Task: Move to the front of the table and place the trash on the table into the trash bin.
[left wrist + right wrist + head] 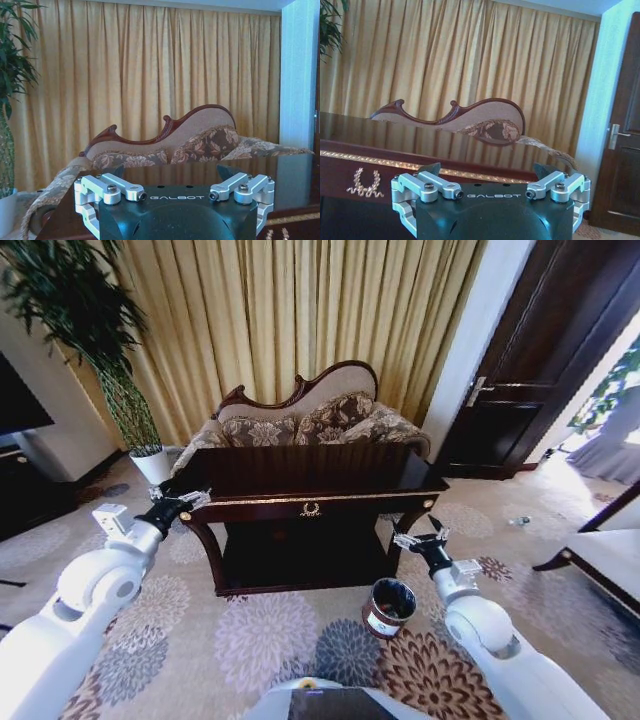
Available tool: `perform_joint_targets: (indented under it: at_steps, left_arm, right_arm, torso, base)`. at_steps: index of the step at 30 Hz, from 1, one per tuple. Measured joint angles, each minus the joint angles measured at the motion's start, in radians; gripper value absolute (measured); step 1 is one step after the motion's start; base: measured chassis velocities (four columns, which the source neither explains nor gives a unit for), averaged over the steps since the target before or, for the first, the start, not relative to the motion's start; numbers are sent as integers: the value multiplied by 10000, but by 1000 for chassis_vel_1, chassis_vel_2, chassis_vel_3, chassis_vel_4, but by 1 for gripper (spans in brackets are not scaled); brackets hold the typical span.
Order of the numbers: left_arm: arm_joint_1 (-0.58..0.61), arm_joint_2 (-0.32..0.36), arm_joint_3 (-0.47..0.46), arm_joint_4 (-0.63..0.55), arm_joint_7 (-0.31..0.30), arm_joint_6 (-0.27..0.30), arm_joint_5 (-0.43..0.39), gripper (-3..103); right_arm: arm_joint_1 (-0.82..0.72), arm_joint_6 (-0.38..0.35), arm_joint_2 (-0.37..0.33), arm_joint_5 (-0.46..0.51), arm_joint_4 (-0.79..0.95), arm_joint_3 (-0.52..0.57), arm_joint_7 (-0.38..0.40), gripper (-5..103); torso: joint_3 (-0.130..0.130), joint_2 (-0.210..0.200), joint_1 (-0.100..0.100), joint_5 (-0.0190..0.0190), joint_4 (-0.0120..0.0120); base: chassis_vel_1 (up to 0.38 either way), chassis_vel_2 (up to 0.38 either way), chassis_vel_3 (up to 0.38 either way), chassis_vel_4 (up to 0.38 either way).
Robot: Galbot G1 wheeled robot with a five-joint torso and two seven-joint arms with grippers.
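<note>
While the table [310, 502] sits dead ahead with the sofa [300, 420] behind it, both arms are held up front. The left gripper [183, 502] is spread wide by the table's left corner, and the right gripper [420, 540], jaws apart too, is well above and off to the side of the trash bin [388, 607] on the carpet [250, 640].

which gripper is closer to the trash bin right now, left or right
Right. The right gripper hangs by the table's right front corner, well above and beside the trash bin. The left gripper is at the table's left front corner, the table's width away.
</note>
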Motion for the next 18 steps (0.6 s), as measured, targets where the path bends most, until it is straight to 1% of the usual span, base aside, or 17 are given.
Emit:
perform_joint_targets:
  at_steps: [6,7,9,14,18]
  left_arm:
    - [-142,47,235,13,-106,2,-2,100]
    - [-162,47,286,12,-133,4,-2,100]
    - [-164,48,307,9,-138,6,-2,100]
    - [-157,48,326,-20,-144,8,3,100]
    - [-151,70,309,-21,-150,8,2,100]
  right_arm:
    - [33,96,74,-39,-205,-42,-18,100]
    - [52,114,77,-41,-240,-47,-26,100]
    - [66,123,76,-41,-260,-47,-27,100]
    - [128,176,70,-46,-362,-59,-39,100]
    - [151,190,72,-51,-370,-84,-42,100]
  torso:
    - [-2,3,-7,4,-5]
    - [-1,3,-6,3,2]
    - [-1,3,-6,1,6]
    - [0,1,-3,3,-4]
    - [1,0,1,-1,-1]
  base:
    - [194,-213,-205,200]
    - [217,-218,-122,216]
    - [188,-206,-122,213]
    - [148,-158,-149,153]
    - [144,-148,-163,116]
